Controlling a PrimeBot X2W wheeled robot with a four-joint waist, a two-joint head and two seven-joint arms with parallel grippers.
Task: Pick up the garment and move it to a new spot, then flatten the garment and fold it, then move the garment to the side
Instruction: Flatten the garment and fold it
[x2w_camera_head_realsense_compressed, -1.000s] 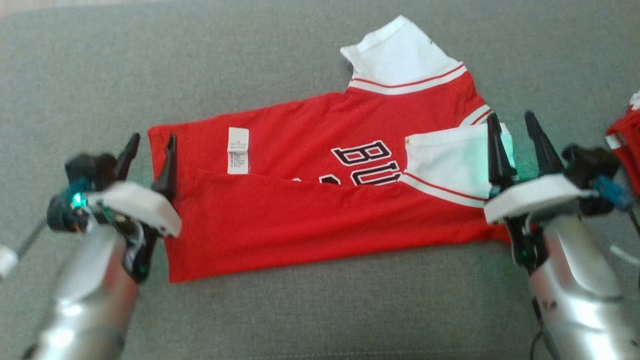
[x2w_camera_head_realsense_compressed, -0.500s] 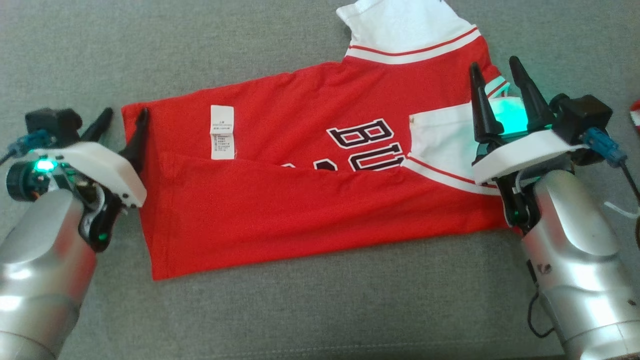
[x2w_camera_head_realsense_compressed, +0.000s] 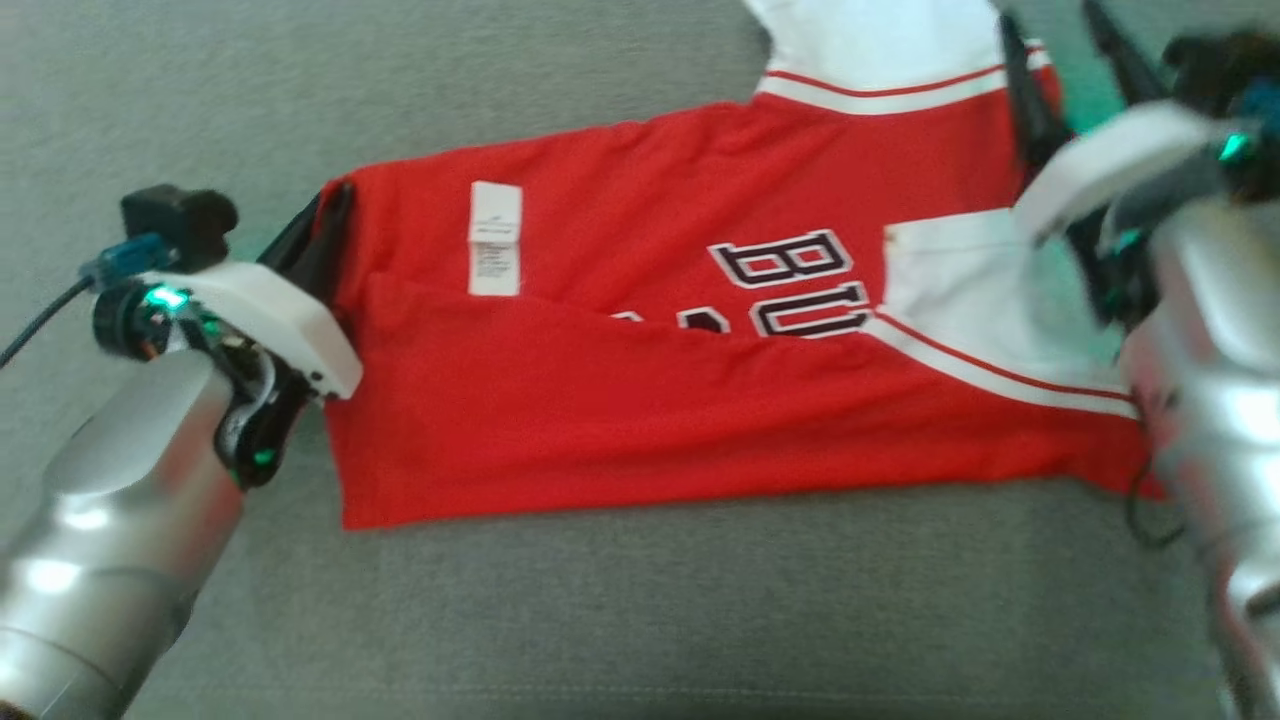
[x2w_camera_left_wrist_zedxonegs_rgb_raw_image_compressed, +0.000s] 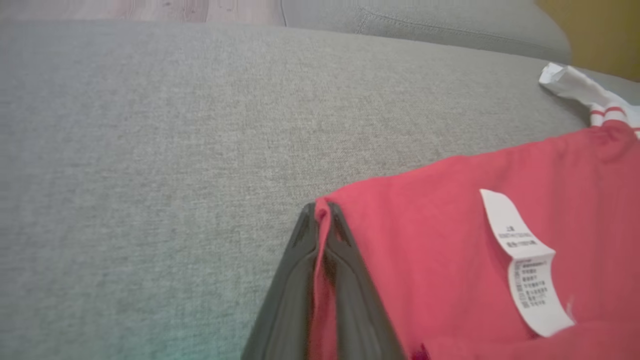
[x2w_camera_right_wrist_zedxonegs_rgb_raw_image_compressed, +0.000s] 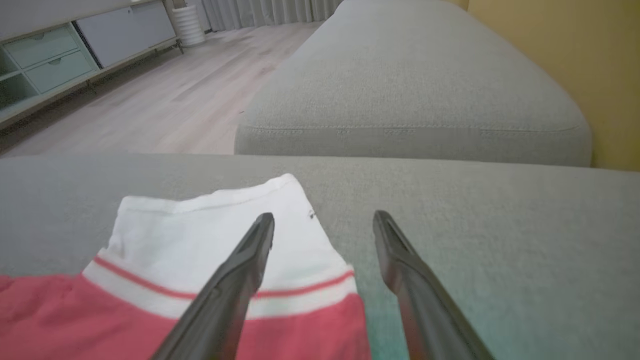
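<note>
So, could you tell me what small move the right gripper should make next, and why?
Probably lower the right gripper and close it on the edge of the white sleeve: it hangs open with one finger over that sleeve, while the left gripper is shut on a hem corner of the red jersey.

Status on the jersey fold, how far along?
Done: the jersey lies flat on the couch, its near edge folded up over the lettering. In hand: the left hand is shut on the hem corner; the right hand is open over the white sleeve, gripping nothing. Left: the next fold, then moving it to the side.
</note>
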